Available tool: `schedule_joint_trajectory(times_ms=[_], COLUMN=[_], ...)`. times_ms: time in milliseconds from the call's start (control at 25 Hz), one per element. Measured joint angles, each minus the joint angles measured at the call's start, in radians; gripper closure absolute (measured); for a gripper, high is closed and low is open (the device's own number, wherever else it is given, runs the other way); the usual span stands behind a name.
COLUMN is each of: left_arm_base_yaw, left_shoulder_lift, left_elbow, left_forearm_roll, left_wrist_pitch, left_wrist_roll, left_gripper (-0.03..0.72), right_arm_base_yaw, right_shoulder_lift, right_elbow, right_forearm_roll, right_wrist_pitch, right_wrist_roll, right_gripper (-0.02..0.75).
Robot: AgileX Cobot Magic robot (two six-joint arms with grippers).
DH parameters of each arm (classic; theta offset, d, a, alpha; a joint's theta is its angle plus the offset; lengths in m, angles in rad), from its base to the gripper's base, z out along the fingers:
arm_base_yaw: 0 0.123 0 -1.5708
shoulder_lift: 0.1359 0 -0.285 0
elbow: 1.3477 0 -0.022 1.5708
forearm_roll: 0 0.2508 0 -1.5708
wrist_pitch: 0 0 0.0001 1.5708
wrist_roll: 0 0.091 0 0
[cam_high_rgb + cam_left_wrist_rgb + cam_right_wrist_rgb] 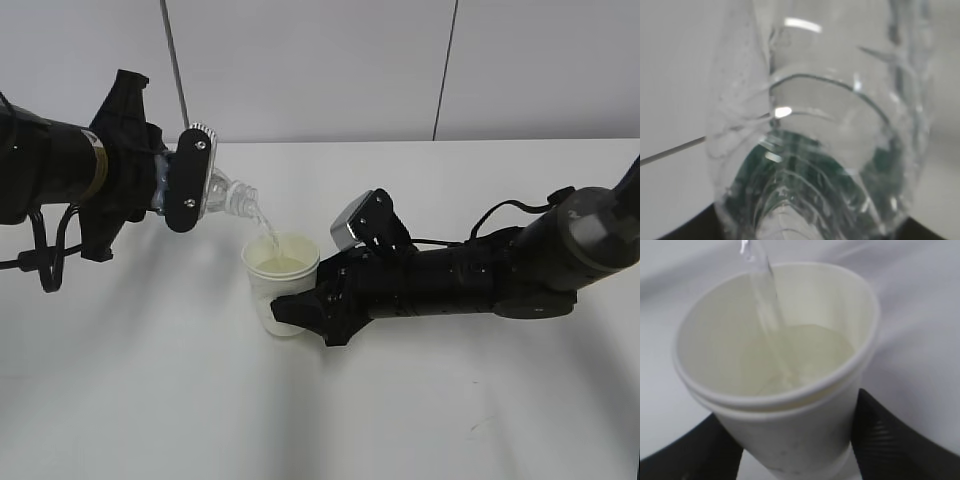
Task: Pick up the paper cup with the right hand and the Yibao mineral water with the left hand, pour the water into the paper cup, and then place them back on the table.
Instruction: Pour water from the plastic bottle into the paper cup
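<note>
My right gripper [290, 312] is shut on the off-white paper cup [281, 285], upright near the table's middle; its black fingers [890, 440] press both sides of the cup [790, 390]. My left gripper [185, 185] is shut on the Yibao mineral water bottle [232, 196], tilted with its open neck down toward the cup. A thin stream of water [268, 232] falls from the neck into the cup, which holds water [805, 355]. The left wrist view is filled by the clear bottle and its green label [810, 165].
The white table [450, 400] spreads all round the cup. A grey wall with vertical seams stands behind. My left arm's cables [50, 260] hang at the left edge. My right arm [500, 275] lies low over the table on the right.
</note>
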Motion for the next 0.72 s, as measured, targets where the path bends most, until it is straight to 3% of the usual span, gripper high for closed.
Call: schedule_joint_trajectory(times_ms=[400, 720], left_arm_base_yaw=[-0.016, -0.03], left_shoulder_lift=[0.0, 0.0], left_elbow=[0.0, 0.0], left_forearm_roll=[-0.007, -0.051], left_wrist_pitch=[0.004, 0.003], left_wrist_roll=[-0.153, -0.392], left_gripper=[0.374, 0.374], right_arm_base_yaw=[0.0, 0.0], right_shoulder_lift=[0.0, 0.0], right_elbow=[0.0, 0.0], right_forearm_roll=[0.0, 0.031], right_wrist_pitch=[0.002, 0.002], right_wrist_roll=[0.0, 0.0], right_gripper=[0.251, 0.251])
